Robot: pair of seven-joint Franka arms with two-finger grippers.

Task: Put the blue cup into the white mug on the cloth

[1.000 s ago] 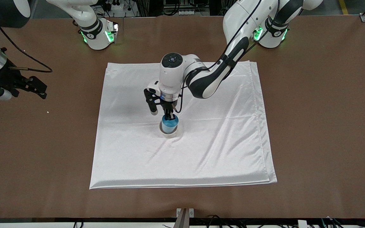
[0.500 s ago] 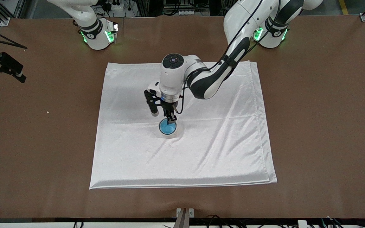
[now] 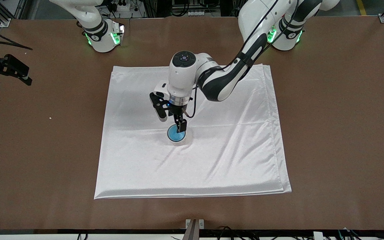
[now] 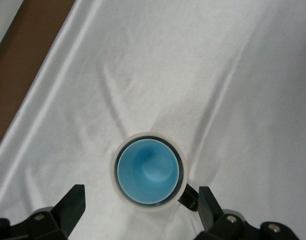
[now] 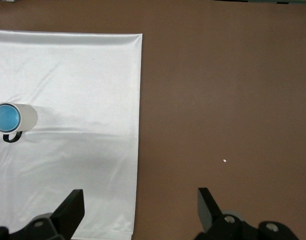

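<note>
The blue cup (image 3: 176,133) sits nested inside the white mug (image 3: 179,142), which stands upright near the middle of the cloth (image 3: 228,150). My left gripper (image 3: 172,120) is open and empty just above the mug, touching nothing. In the left wrist view the blue cup (image 4: 148,171) fills the white mug (image 4: 114,172), whose dark handle (image 4: 189,196) shows, and the left gripper (image 4: 140,191) has one finger on either side. My right gripper (image 3: 10,78) is open and empty over bare table at the right arm's end. The right wrist view shows the right gripper (image 5: 140,200), blue cup (image 5: 6,117), mug (image 5: 27,117) and cloth (image 5: 83,100).
The brown table (image 3: 338,133) surrounds the cloth on all sides. A tiny white speck (image 3: 49,117) lies on the table between the cloth and the right gripper. The arm bases (image 3: 103,36) stand along the table's edge farthest from the front camera.
The left gripper let go of the blue cup, which dropped fully into the mug, and then rose a little. The right gripper pulled away toward its end of the table.
</note>
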